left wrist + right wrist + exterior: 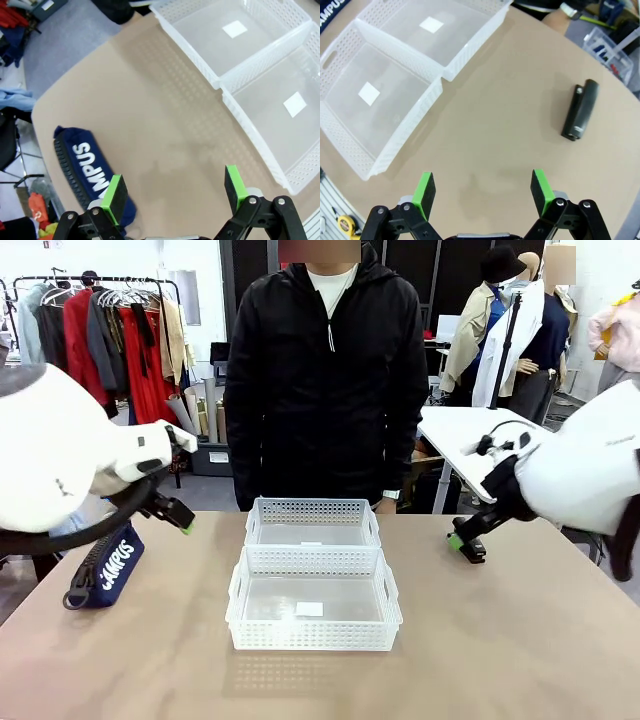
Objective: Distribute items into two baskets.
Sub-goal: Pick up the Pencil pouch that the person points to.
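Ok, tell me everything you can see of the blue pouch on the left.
The pouch is navy blue, soft fabric by its look, with white CAMPUS lettering on its side and a chunky dark zip along one long edge. It looks closed and plump. It lies flat on the table near the robot's left edge, apart from the baskets. Only the table seems to touch it; the open left pincer hangs above one end.

I count two white mesh baskets from here: two baskets of about the same size, one behind the other. One navy CAMPUS pouch [108, 568] and one black stapler [580, 110] make two loose items. I see two green-padded grippers, the left gripper [174, 184] and the right gripper [482, 189]. One person [325, 380] stands at one table [500, 640]
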`<act>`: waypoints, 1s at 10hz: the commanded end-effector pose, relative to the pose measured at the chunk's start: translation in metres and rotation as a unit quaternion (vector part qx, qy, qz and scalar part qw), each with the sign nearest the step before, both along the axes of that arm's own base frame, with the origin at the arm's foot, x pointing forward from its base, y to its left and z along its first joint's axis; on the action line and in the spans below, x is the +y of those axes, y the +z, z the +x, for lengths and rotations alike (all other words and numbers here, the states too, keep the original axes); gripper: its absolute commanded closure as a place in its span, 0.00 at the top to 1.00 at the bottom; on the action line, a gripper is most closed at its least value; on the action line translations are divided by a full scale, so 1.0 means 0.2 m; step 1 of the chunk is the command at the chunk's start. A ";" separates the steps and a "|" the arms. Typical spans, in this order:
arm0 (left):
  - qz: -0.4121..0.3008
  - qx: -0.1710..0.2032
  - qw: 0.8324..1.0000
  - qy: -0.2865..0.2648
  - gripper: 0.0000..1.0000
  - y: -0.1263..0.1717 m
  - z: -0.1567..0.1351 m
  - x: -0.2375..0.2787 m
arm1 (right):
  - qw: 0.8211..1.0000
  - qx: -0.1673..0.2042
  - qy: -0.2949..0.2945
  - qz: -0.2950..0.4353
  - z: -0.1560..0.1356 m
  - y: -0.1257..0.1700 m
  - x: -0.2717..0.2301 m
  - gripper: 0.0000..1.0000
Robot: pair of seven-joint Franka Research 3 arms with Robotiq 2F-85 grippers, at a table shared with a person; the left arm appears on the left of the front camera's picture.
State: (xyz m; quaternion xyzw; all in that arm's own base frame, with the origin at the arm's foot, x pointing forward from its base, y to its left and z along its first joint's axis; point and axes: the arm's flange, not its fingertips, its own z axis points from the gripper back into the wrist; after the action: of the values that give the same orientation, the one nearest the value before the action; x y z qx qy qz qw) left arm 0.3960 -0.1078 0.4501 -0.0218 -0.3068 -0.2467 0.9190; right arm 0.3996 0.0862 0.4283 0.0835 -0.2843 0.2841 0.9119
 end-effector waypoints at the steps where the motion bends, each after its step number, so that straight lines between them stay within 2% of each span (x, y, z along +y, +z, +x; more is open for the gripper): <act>1: -0.009 0.014 1.000 -0.006 1.00 0.17 -0.02 0.19 | 0.999 0.004 0.018 0.032 0.03 0.12 -0.21 1.00; 3: -0.032 0.034 0.999 -0.012 1.00 0.25 -0.02 0.37 | 0.999 0.010 0.014 0.045 0.05 0.22 -0.35 1.00; 6: -0.105 0.027 0.993 -0.040 1.00 0.39 -0.11 0.68 | 0.995 0.013 0.029 0.094 0.03 0.34 -0.56 1.00; 8: -0.135 0.023 0.989 -0.061 1.00 0.48 -0.21 0.84 | 0.988 0.014 0.044 0.144 -0.02 0.35 -0.77 1.00; 10: -0.151 0.004 0.987 -0.060 1.00 0.52 -0.31 0.95 | 0.984 0.001 0.031 0.175 -0.12 0.32 -0.97 1.00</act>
State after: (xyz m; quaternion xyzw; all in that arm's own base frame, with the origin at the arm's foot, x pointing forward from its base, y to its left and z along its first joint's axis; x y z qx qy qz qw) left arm 0.3397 0.0745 0.5543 -0.1669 -0.3252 -0.2477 0.8972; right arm 0.3806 -0.0902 0.4976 0.2304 -0.3166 0.2573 0.8834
